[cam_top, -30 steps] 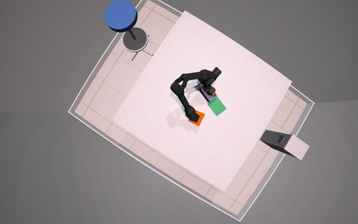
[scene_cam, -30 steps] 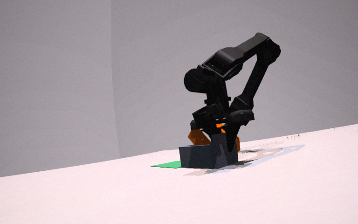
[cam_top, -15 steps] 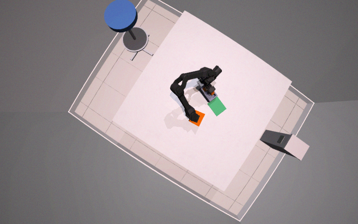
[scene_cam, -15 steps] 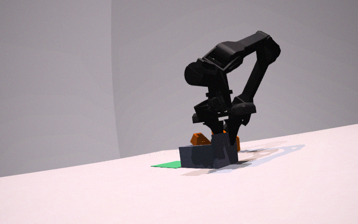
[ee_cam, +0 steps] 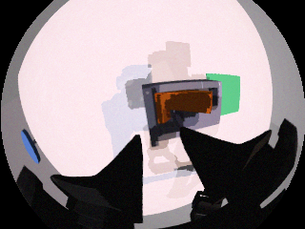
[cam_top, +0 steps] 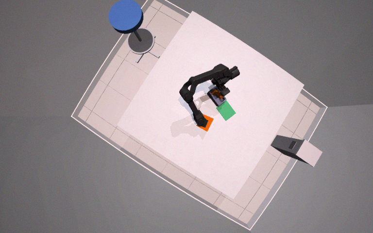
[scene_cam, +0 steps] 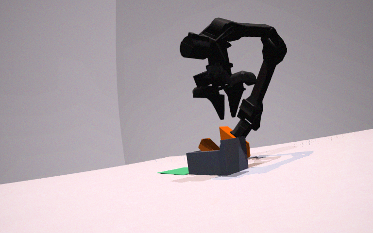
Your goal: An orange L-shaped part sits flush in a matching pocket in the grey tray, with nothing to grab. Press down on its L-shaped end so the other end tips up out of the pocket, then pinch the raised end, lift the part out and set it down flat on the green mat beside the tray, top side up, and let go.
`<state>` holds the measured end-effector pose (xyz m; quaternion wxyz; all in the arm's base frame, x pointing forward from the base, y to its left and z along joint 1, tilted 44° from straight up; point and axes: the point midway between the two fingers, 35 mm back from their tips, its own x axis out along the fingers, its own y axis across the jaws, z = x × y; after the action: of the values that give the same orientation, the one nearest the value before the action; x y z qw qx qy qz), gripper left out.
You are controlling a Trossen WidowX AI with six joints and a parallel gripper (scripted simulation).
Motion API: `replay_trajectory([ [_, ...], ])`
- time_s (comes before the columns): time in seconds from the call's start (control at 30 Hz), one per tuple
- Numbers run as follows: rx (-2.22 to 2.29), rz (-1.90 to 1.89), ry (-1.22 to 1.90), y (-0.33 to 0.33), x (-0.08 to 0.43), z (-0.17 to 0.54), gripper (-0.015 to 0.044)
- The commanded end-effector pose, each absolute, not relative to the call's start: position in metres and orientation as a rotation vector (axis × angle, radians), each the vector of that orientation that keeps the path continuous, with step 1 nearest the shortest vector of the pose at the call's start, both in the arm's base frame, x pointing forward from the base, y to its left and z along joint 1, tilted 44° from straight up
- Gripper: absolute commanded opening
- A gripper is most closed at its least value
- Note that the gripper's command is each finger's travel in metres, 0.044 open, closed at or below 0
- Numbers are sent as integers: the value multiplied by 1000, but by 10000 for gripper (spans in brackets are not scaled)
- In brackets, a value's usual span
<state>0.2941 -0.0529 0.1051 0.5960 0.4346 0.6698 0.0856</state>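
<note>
The orange part is tilted in the grey tray. Its end on the mat side stands up above the tray's low wall in the exterior view; its other end is down in the pocket, partly hidden by the tray walls and shadow. The green mat lies flat beside the tray with nothing on it. My gripper is partly open and empty. It hangs above the tray, with its fingertips clear of the part.
The arm's base stands on an orange plate behind the tray in the exterior view. The tray has a taller wall at the end away from the mat. A blue stool and a dark grey cabinet stand off the table.
</note>
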Motion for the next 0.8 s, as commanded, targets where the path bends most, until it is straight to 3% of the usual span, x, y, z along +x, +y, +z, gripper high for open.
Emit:
replay_trajectory([
  [0.0,1013,195,1553,-53,294,105,180],
  [0.6,1013,195,1553,-53,294,105,180],
  [0.73,902,298,1519,-59,292,101,280],
  [0.77,849,346,1501,-61,292,99,280],
])
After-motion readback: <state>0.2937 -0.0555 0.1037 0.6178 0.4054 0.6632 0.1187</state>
